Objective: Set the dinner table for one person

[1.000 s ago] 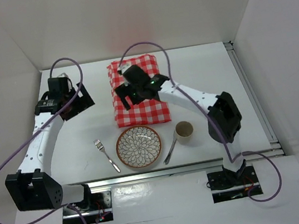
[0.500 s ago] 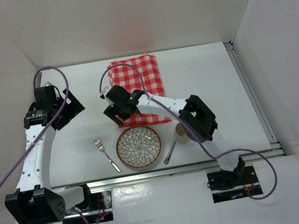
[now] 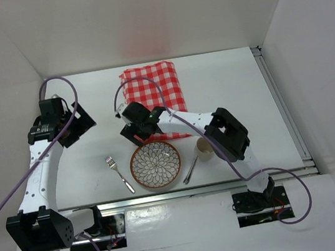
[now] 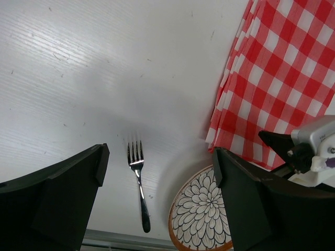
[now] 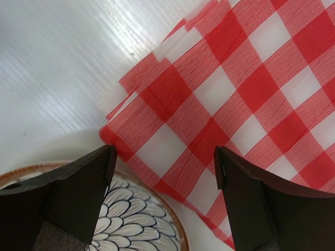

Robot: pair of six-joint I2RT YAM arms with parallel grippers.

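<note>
The left gripper (image 4: 157,164) is being held with its jaws wide apart, and nothing is being gripped between them. Below and between these jaws the fork (image 4: 137,183) is being shown, lying flat with its tines pointing away from the jaws. The plate (image 4: 201,214) is being seen just inside the right-hand jaw, near the fork but apart from it. The right gripper (image 5: 165,162) is likewise being held with its jaws spread, and nothing is being clamped. The frayed corner of the cloth (image 5: 251,89) is lying in the gap between these jaws and is spreading away beyond the right-hand one. The plate's rim is being seen under the left-hand jaw, just beside the cloth's corner. Whether the fingertips are touching the cloth cannot be told. The table (image 3: 231,84) is lying beneath both pairs of jaws and is reaching out past them on every side, with everything resting on it. Well off to the right of the right gripper's jaws, the cup (image 3: 205,148) is standing upright, and a thin utensil (image 3: 191,168) is lying between it and the plate.
</note>
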